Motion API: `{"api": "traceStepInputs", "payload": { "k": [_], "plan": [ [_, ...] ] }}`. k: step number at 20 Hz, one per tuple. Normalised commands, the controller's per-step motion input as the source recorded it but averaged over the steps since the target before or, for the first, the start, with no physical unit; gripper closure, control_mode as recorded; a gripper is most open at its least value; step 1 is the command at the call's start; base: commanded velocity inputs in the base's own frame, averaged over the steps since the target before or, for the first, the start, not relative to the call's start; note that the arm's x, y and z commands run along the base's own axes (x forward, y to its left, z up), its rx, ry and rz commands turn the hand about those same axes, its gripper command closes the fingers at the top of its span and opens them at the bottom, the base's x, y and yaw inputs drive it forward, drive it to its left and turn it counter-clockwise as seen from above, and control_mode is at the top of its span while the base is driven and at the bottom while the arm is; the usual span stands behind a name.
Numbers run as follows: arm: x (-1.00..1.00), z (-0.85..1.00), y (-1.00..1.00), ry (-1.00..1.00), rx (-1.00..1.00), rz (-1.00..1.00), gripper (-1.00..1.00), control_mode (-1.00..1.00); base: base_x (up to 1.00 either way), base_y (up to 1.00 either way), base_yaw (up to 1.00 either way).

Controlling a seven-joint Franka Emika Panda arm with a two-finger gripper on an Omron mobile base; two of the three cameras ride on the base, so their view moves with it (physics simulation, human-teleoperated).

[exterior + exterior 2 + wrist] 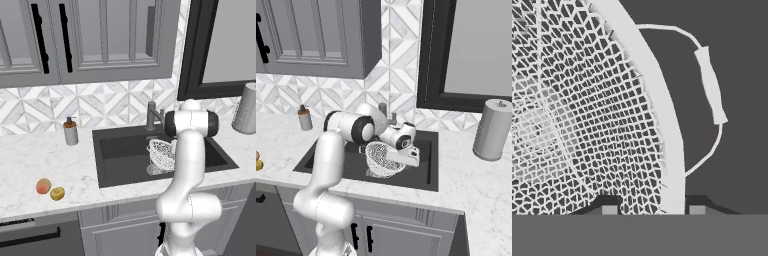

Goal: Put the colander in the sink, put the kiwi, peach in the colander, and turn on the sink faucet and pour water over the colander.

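Note:
The white mesh colander [162,154] [381,159] hangs tilted on its side inside the dark sink [120,170] [423,176], under the faucet [151,116]. My gripper [392,157] [653,210] reaches in from the right. Its two fingertips [609,209] sit close on either side of the colander's rim [662,125], beside a wire side handle [711,85]. The peach [43,186] and the kiwi [57,193] lie together on the counter far to the left of the sink, near the front edge.
A soap-pump bottle [70,131] [304,118] stands on the counter left of the sink. A grey paper-towel roll [246,108] [492,129] stands to the right. Dark cabinets hang above and a dark window frame rises behind the sink.

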Motion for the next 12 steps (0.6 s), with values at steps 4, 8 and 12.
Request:
{"api": "traceStepInputs", "payload": {
  "k": [4, 8, 12],
  "plan": [
    [0.08, -0.2, 0.0, -0.01, 0.0, 0.0, 1.0, -1.0, 0.0, 0.0, 0.0],
    [-0.01, 0.15, 0.1, -0.01, 0.01, -0.06, 1.0, -1.0, 0.0, 0.0, 0.0],
    [0.0, 0.14, 0.15, 0.0, 0.0, -0.09, 1.0, -1.0, 0.0, 0.0, 0.0]
  ]
}}
